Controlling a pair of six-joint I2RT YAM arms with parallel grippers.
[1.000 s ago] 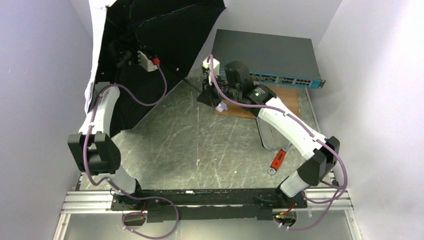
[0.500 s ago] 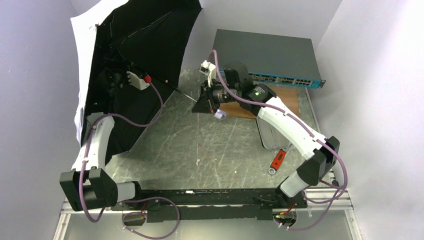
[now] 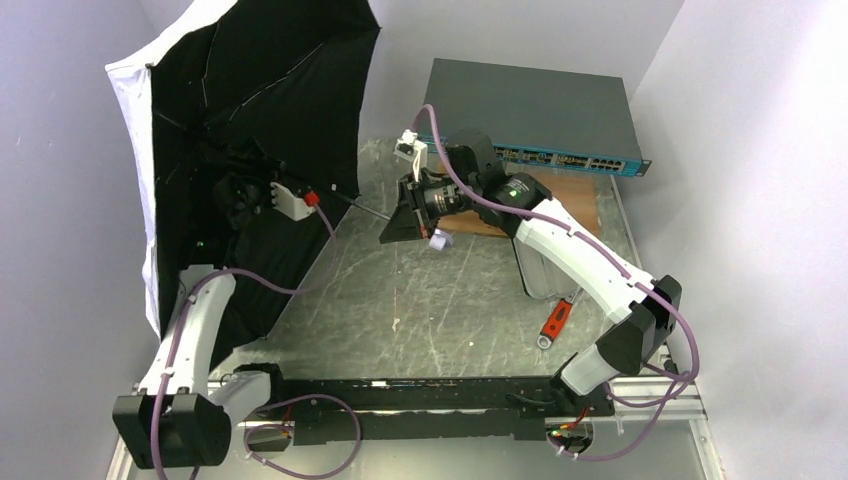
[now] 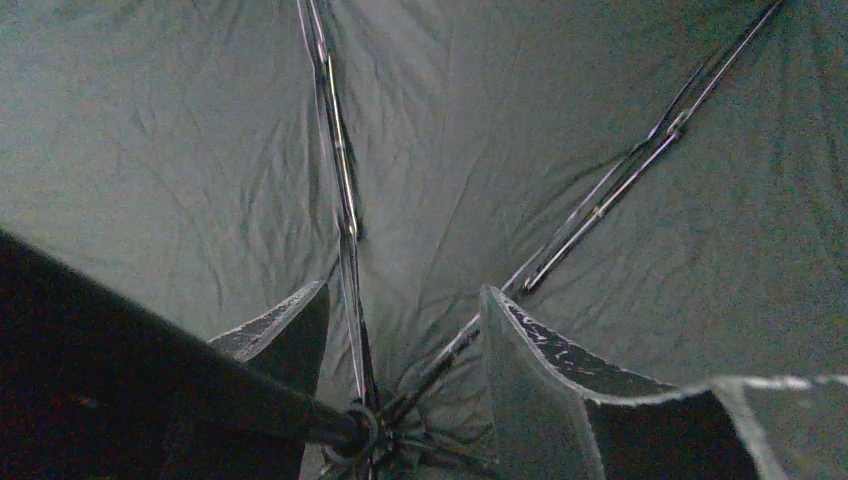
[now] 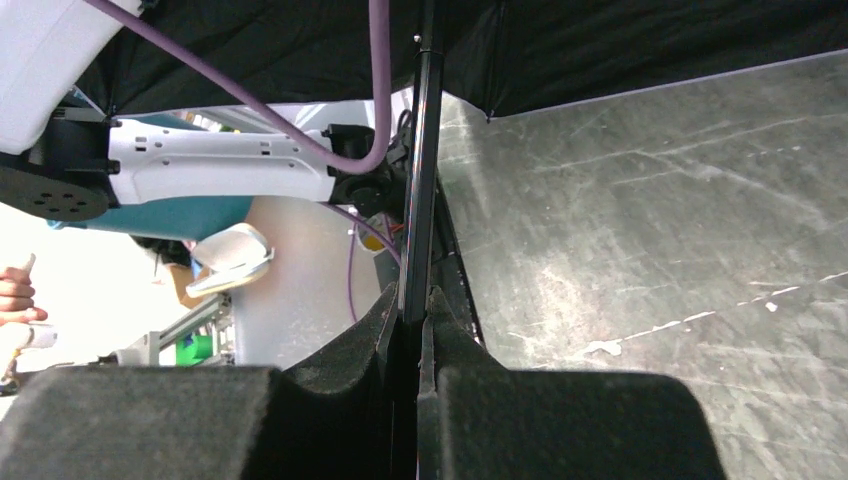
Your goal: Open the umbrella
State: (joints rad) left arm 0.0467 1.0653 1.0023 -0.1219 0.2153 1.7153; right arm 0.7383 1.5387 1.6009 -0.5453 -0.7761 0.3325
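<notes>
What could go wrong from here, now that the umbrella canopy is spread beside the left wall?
1. The right gripper clamps only the thin shaft of the umbrella, so the wide canopy could twist it loose.
2. Ribs run just beyond the fingertips of the open left gripper, so pushing forward might snag one.
3. The canopy's white edge appears close to the left wall and might scrape it.

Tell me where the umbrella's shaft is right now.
In the top view the shaft runs from the open canopy at far left to the right hand, which pinches it in front of the grey box's left corner.
</notes>
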